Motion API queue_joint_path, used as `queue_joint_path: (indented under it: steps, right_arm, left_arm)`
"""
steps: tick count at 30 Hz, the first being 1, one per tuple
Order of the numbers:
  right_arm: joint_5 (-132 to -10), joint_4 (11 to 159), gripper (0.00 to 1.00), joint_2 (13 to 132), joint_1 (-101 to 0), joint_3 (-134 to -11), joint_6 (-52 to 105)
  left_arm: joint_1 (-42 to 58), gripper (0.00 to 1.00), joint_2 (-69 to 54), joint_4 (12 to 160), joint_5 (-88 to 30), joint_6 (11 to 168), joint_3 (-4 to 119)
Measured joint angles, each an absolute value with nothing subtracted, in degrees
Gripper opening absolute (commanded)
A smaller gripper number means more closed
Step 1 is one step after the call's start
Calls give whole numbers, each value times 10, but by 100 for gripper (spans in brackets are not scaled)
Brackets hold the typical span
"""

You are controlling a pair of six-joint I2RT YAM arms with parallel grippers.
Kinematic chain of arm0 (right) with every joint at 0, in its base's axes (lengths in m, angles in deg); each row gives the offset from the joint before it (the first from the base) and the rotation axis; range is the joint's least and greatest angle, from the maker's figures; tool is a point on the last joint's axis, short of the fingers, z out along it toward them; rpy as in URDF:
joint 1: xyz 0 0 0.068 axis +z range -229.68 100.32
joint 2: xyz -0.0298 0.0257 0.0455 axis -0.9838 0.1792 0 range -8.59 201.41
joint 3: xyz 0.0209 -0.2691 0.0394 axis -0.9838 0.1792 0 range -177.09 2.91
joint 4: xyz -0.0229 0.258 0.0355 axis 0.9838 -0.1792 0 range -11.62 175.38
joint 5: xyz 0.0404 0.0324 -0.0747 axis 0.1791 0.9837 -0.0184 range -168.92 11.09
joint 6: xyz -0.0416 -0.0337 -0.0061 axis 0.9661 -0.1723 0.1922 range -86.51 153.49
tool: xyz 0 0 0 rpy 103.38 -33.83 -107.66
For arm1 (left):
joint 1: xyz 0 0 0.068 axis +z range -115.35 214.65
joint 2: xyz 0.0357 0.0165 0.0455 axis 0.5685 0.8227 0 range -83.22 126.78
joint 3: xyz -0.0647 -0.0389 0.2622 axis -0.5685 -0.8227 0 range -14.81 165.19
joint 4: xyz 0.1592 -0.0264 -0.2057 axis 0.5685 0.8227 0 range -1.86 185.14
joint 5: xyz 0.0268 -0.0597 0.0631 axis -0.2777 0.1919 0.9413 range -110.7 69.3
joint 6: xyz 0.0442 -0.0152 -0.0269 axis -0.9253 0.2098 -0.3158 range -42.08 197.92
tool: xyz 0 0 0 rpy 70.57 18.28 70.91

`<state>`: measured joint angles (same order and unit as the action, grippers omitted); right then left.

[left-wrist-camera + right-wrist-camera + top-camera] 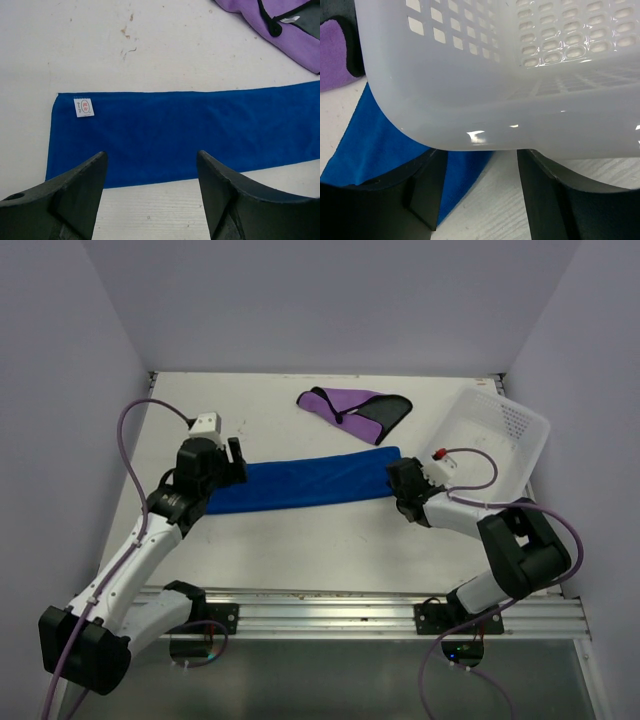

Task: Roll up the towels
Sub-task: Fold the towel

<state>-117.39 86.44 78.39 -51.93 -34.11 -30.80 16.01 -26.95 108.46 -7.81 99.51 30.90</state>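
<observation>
Crowding the right gripper (pixel 475 156) is the white basket (pixel 500 430). It sits at the back-right of the table (pixel 300 555), and in the right wrist view its rounded lower corner fills most of the pic, directly over the fingers. Whether the plastic actually touches them I can't tell from that angle. The fingers stand well apart w/ nothing clamped btwn them; bare tabletop and a bit of blue cloth show in the gap.

Purple cables (pixel 140 420) loop off both arms. A metal rail (pixel 330 612) runs along the near edge. A few small brown marks (pixel 125 32) dot the tabletop beyond the blue cloth.

The blue towel (pixel 310 483) is mid-table, flat and unrolled. It's a long narrow strip running left-right from one gripper to the other, w/ the right end slightly farther back. A small white label (pixel 83 107) sits at its far-left corner. The left gripper (pixel 150 162) is wide open above the towel's left end, fingers over the near edge, holding nothing. The towel's right end lies under the right gripper's left finger, w/ the basket corner just above it.

The purple towel (pixel 345 405) is smaller and lies at back centre, behind the blue one near its right end, not touching it. It's loosely bunched, w/ a black section on its right side, dark trim, and a dark cord w/ a round black bead.
</observation>
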Motion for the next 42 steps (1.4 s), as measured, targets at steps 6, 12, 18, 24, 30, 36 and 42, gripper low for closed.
queue_joint_path:
  steps: [6,12,18,24,30,36,42]
  right_arm:
    - [-1184,881,54,804,-519,-341,-310]
    - [-1190,893,36,836,-519,-357,-310]
    - [-1187,896,15,849,-519,-366,-310]
    - [-1190,876,4,848,-505,-380,-310]
    - [-1186,822,0,832,-486,-393,-310]
    - [-1194,765,0,777,-482,-394,-308]
    - [-1213,716,0,688,-482,-392,-283]
  left_arm:
    - [144,76,-277,1085,-69,993,309]
    - [130,77,-280,1086,-61,991,309]
    - [127,77,-280,1086,-57,991,309]
    - [127,77,-280,1087,-57,990,309]
    - [127,77,-280,1087,-57,984,309]
    - [127,77,-280,1087,-57,983,309]
    - [127,77,-280,1088,-57,983,309]
